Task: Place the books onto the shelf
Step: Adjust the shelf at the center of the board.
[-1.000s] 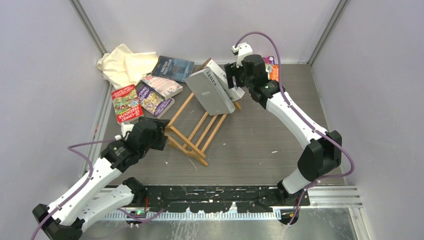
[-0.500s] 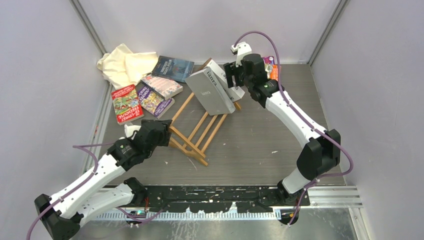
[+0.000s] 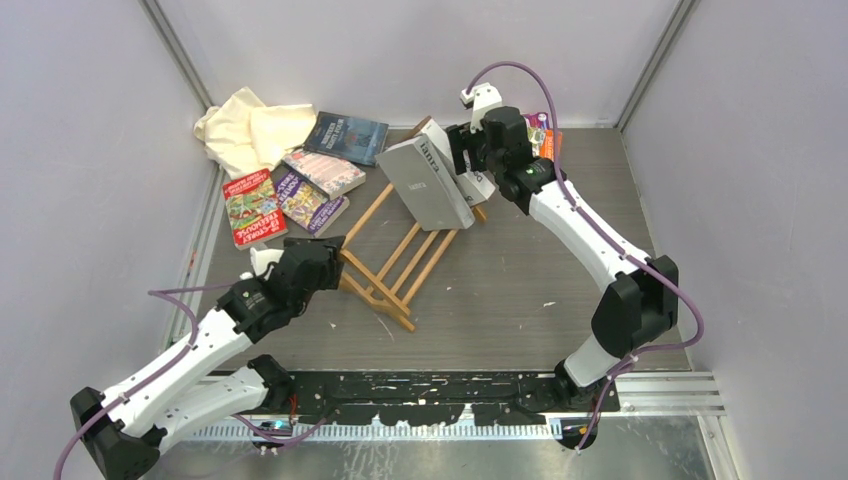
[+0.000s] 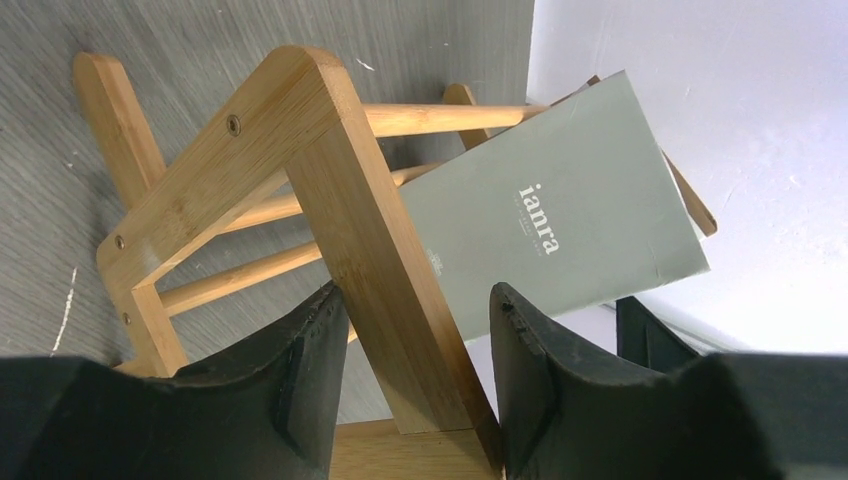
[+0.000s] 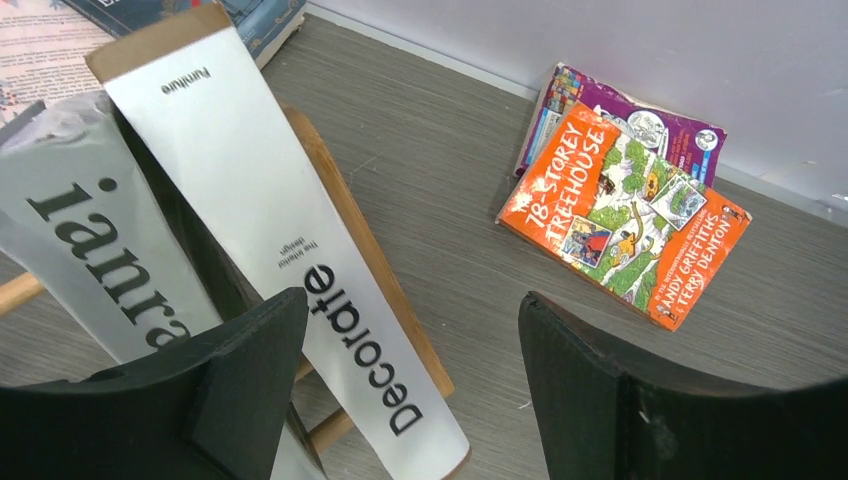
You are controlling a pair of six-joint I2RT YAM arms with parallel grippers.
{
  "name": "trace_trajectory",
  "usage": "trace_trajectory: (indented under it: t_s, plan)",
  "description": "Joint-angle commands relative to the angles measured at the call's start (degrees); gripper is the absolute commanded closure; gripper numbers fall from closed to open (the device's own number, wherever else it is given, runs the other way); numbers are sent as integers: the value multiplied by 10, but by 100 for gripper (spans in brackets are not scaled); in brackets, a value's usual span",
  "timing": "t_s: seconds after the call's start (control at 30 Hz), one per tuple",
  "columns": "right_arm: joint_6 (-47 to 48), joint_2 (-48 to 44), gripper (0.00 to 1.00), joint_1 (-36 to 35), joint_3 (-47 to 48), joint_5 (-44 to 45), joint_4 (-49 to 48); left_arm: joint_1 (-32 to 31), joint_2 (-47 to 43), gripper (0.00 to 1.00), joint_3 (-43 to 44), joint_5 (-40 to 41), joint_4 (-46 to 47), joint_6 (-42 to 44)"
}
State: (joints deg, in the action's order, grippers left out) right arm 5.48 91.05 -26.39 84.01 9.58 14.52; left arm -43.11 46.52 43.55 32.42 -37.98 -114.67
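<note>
Both fingers (image 4: 310, 380) of left hand (image 4: 415, 310) tight on shelf (image 4: 290, 110) end frame.

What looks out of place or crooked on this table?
The shelf sits skewed across the table, and the two books on it, the grey ianra and the white Decorate, lean over instead of standing upright. A cream cloth lies crumpled in the far left corner.

Pale lilac walls (image 3: 90, 120), grey tbl (image 3: 520, 270) (wood-grain finish)
</note>
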Motion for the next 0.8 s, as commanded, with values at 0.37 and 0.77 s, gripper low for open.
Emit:
trace_trajectory:
  t_s: [0.37,0.77]
  plan:
    - [2,-10,18,7,34,35,-41,-2,30,50,-20,47,141,164]
    - [-9,-34,18,27,24,28,-28,77,78,48,22,-2,174,232]
